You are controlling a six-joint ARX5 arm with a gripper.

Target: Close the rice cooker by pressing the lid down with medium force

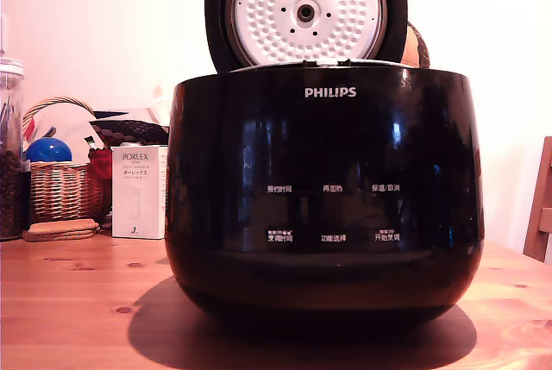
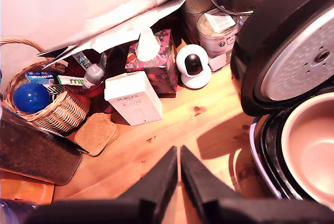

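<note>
**Rice cooker, lid raised, on a crowded wooden table**

The rice cooker (image 1: 323, 197) stood on the wooden table (image 1: 78, 310), filling the middle of the exterior view, PHILIPS logo and white button labels facing the camera. The lid (image 1: 306, 9) stood upright behind the body, its white dimpled plate and grey central knob showing; its top edge was cut off by the frame. In the wrist view the bare inner pot (image 2: 313, 145) lay open beneath the lid, partly cut off at the picture's edge.

The gripper (image 2: 179, 153) hung over the table beside the cooker, touching nothing — its two dark fingers pressed together with only a thin slit between the tips.

Items to the exterior view's left of the cooker:
- white PORLEX box (image 2: 133, 97), upright
- wicker basket (image 2: 57, 112) holding a blue ball (image 2: 30, 97) and small packets
- cork mat (image 2: 95, 132), flat, near the basket
- floral tissue box (image 2: 153, 62)
- small white round camera (image 2: 193, 67)
- tins (image 2: 216, 31) behind the lid — labels too small to read
- jar with dark contents (image 1: 10, 154), partly cut off
</note>
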